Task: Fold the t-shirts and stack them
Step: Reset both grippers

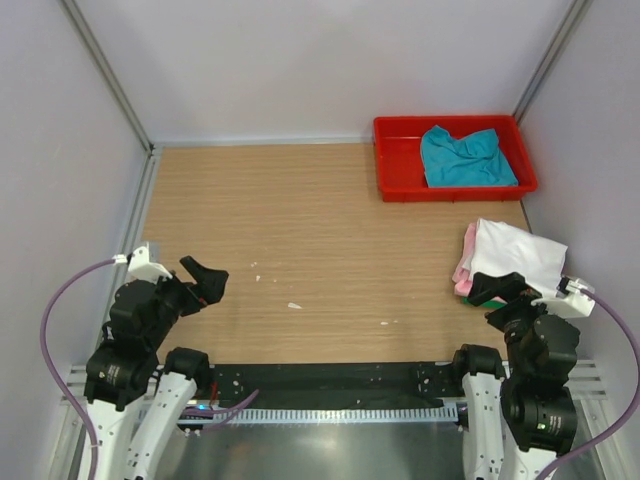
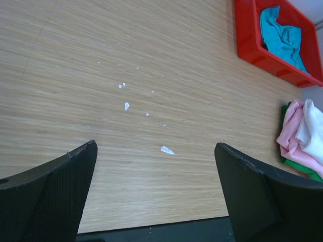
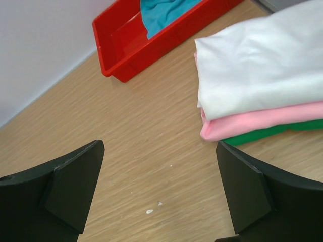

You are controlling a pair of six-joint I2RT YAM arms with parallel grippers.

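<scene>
Teal t-shirt (image 1: 465, 157), unfolded and crumpled, inside the red tray (image 1: 455, 122) at the far right corner of the table (image 1: 320, 220). White t-shirt (image 3: 257, 75) folded on top of pink t-shirt (image 3: 262, 121), green t-shirt (image 3: 272, 132) at the bottom, all stacked at the table's right edge, near the right gripper (image 3: 159, 146). Jaws spread wide on both arms, nothing held. Left gripper (image 2: 155, 146) high over bare wood, well apart from any cloth.

Likely trouble: reaching for the teal one with the right arm and brushing the stack in passing, dragging the white layer askew. Also pinching one loose fold and lifting a twisted bundle, or catching the tray wall and shoving the tray.

From the right wrist alone: layer order and neat folded edges. From above alone: both arms at once, with the stack's near edge hidden behind the right arm. Clearest from the left wrist: small white scraps (image 2: 167, 149) scattered on the wood.
</scene>
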